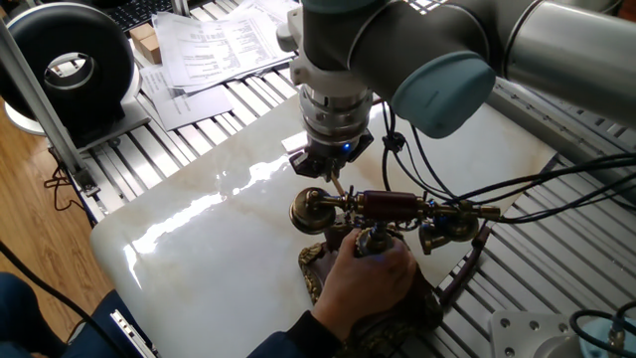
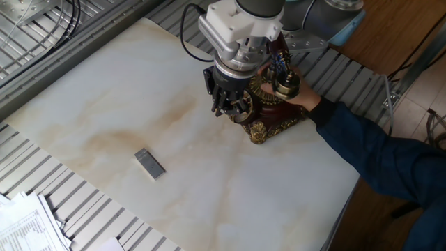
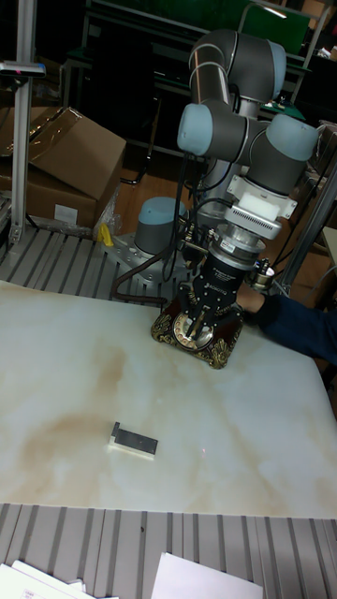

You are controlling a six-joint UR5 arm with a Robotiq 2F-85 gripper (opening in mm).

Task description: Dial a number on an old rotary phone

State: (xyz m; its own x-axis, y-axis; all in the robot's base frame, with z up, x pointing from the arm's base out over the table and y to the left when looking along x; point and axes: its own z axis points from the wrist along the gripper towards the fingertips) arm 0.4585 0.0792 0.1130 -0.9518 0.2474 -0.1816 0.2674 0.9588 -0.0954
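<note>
The old rotary phone (image 1: 383, 214) stands near one edge of the white marble table (image 2: 104, 104). In one fixed view you can see its handset lying across the top, with a dark red bar and a round brass cup at each end. A person's hand (image 1: 368, 278) holds the phone's base from the near side. This view also shows a thin pale stick (image 1: 336, 186) coming down from the gripper (image 1: 328, 164) to the phone, just by one brass cup.

The other fixed view shows the gripper (image 2: 233, 104) from the far side. Here it hides most of the phone's face, and the stick cannot be seen. The person's blue sleeve (image 2: 376, 150) reaches in from the table's edge.

The tall fixed view shows the phone's round dial (image 3: 197, 328) right under the gripper (image 3: 204, 314), which blocks part of it. The fingers look closed on the stick, but they are too small and dark to be sure.

A small gray block (image 2: 150, 162) lies alone on the marble, well apart from the phone. Papers (image 1: 214, 45) and a black round thing (image 1: 70, 60) sit off the marble.
</note>
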